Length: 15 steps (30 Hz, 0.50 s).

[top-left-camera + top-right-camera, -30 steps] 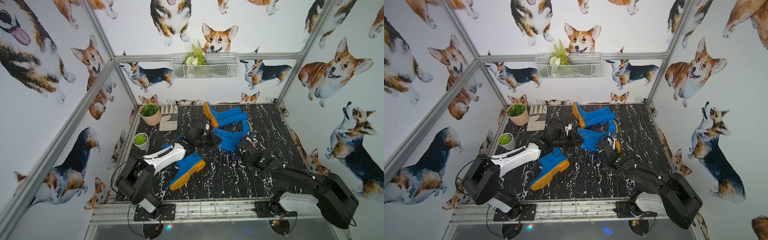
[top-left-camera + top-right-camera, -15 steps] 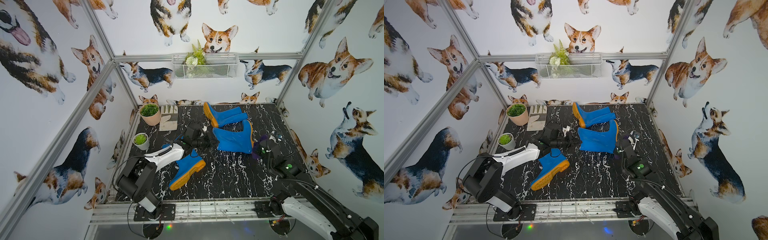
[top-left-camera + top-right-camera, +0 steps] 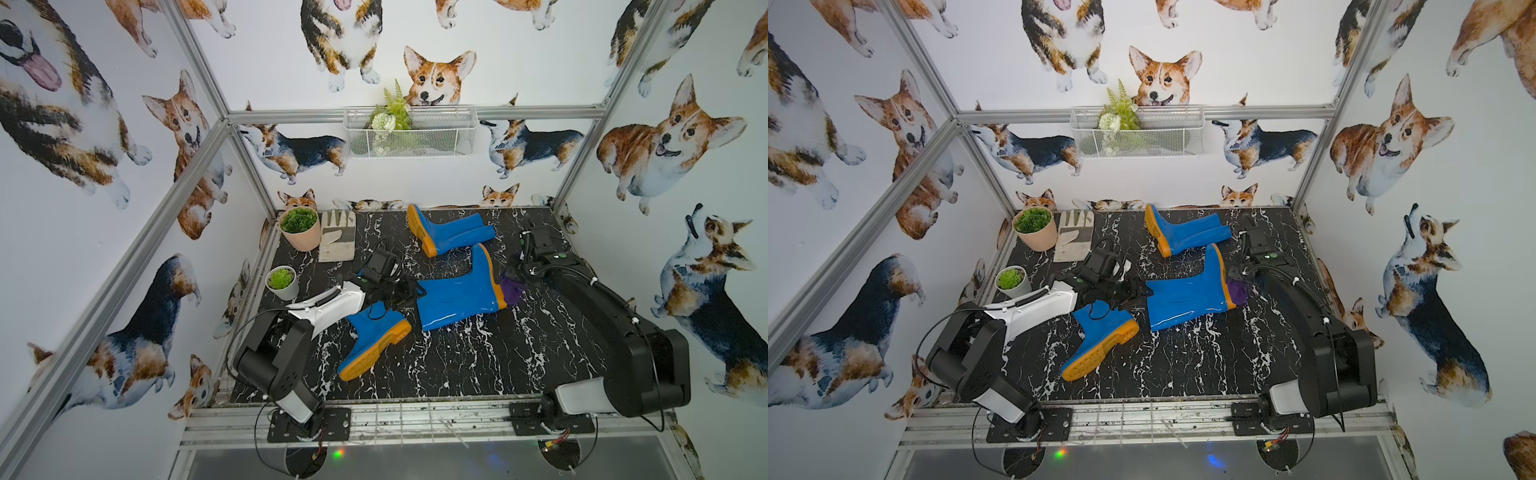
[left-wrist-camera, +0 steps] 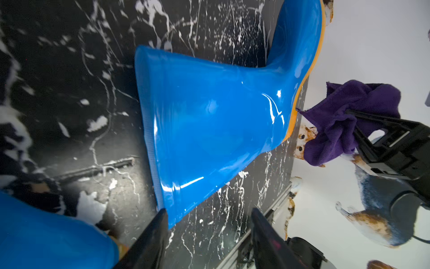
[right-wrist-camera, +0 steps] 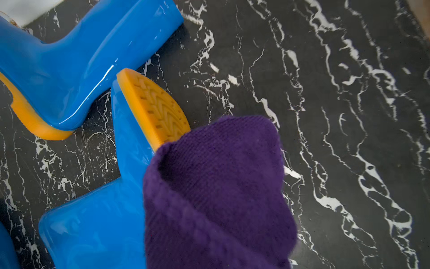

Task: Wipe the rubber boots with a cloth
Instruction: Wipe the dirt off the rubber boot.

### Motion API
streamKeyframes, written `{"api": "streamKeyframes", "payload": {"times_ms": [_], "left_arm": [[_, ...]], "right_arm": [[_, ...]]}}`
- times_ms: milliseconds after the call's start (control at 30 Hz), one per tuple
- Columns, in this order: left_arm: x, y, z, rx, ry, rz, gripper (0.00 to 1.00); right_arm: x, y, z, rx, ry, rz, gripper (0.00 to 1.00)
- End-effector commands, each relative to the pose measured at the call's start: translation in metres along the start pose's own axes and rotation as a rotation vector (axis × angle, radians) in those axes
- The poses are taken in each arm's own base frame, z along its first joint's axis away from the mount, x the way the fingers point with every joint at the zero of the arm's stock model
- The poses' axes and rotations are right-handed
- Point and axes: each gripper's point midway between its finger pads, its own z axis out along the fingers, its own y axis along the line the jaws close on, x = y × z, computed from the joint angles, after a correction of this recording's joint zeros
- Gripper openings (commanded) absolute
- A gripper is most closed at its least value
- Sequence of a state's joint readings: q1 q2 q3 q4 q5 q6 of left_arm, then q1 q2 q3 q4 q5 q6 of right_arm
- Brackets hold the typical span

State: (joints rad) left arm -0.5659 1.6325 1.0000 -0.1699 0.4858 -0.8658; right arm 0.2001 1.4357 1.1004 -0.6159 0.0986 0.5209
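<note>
In both top views we see three glossy bright-blue rubber boots with orange soles, all lying on their sides on the black marble-patterned table (image 3: 478, 365). The middle boot (image 3: 455, 297) is at the centre of the frame, the far boot (image 3: 451, 232) is above it, and the near boot (image 3: 374, 336) is at its lower left. The fuzzy dark-purple cloth (image 3: 513, 286) hangs bunched right of centre, just beside the sole of the middle boot. From here we cannot tell if it touches. The right gripper (image 3: 517, 274) is clamped on the cloth. The left gripper (image 3: 409, 291) stands at the shaft mouth of the middle boot (image 3: 1187, 297).

In the left wrist view the left gripper (image 4: 209, 213) has its jaws apart with only table between them. One finger is just beside the shaft rim, and nothing is held. Beyond the sole, the right gripper (image 4: 353, 125) pinches the cloth (image 4: 344, 125), which seems clear of the table.

In the right wrist view the cloth (image 5: 216, 198) overlaps the heel end of the ribbed orange sole (image 5: 158, 109) and hides the jaws.

We judge that the wiping of the middle boot is in hand, with the cloth now at the sole end and the boot free. The next move calls for the left jaws to close on the shaft rim, so that the boot does not slide. Then the cloth must come down flat on the blue side and be drawn along it.
</note>
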Motion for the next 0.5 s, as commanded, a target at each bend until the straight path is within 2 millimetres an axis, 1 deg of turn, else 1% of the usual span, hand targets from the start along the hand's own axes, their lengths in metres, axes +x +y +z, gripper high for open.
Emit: {"api": "streamKeyframes", "payload": {"times_ms": [0,100,233,333,467], "left_arm": [[-0.01,0.025,0.008,-0.075,-0.005,0.001,0.6],[-0.02,0.028,0.02,-0.052,-0.015,-0.019,0.61],[-0.03,0.024,0.044,0.011,-0.003,-0.044,0.61],[-0.034,0.019,0.059,0.081,0.002,-0.081,0.58],[-0.037,0.009,0.072,0.133,0.009,-0.092,0.52]], "right_arm": [[0.007,0.001,0.01,-0.007,0.052,-0.02,0.0],[0.019,0.0,0.023,0.003,0.107,-0.024,0.0],[0.044,-0.006,0.036,0.0,0.181,-0.008,0.0],[0.063,-0.009,0.037,-0.018,0.215,0.019,0.0],[0.089,-0.007,0.029,-0.038,0.241,0.02,0.0]]}}
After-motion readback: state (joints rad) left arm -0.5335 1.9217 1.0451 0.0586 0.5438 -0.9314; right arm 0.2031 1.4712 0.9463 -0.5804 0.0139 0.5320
